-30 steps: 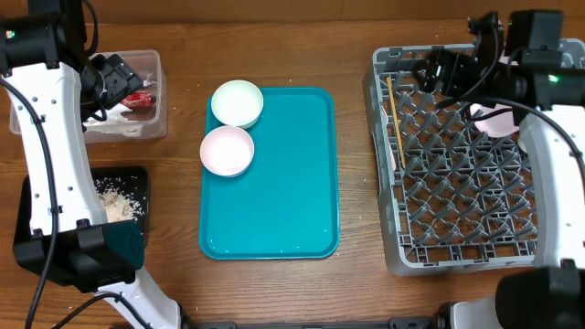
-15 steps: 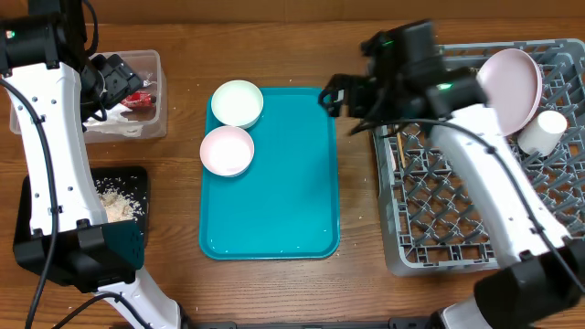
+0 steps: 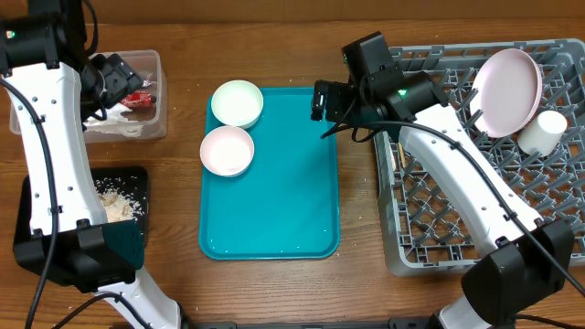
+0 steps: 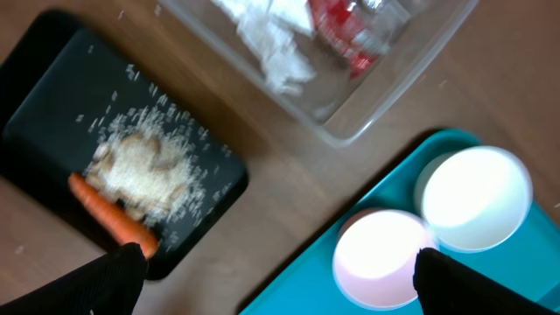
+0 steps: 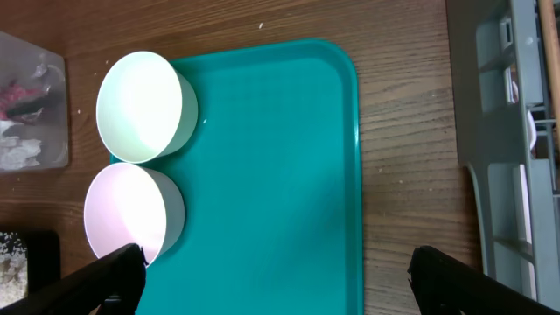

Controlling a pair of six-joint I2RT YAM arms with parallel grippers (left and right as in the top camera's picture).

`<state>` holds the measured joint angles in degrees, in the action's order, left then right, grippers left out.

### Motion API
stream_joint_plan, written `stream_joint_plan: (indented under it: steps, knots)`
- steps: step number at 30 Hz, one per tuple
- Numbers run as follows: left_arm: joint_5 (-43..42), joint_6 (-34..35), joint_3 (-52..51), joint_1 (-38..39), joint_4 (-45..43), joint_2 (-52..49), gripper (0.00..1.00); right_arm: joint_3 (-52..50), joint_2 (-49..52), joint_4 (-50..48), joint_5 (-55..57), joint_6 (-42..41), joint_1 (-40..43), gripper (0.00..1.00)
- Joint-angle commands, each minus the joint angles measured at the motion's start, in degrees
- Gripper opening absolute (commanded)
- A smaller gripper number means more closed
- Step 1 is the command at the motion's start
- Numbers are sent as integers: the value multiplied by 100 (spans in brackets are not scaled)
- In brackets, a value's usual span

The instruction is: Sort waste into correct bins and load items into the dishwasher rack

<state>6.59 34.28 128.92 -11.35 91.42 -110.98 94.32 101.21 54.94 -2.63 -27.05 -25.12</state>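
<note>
Right gripper (image 3: 324, 110): jaws wide, empty; has swung off rack (image 3: 430, 210) to tray (image 3: 302, 201) top-right edge. Plate (image 3: 505, 90), cup (image 3: 541, 132) stand in rack, loaded. White bowl (image 3: 237, 103), pink bowl (image 3: 227, 151) remain on tray, touching; likely next pick. Left gripper (image 3: 110, 78): open, unmoved over tub (image 3: 157, 96).
</note>
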Motion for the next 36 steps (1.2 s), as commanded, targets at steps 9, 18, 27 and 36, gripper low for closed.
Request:
stream_joint_plan:
  steps: [9,18,27,36]
  knots:
    - [-2177,-588,-52,140,216,-48,100,-13,2,-39,109,-63,11,100]
    - [-1655,-1816,-1355,1620,275,-92,100,-13,2,-37,109,-63,11,100]
    - [-597,-973,-3285,2479,-1665,-111,20,-13,2,-37,109,-63,11,100]
    - [-599,-872,-4240,2271,-2935,-111,4,-13,2,-37,109,-63,11,100]
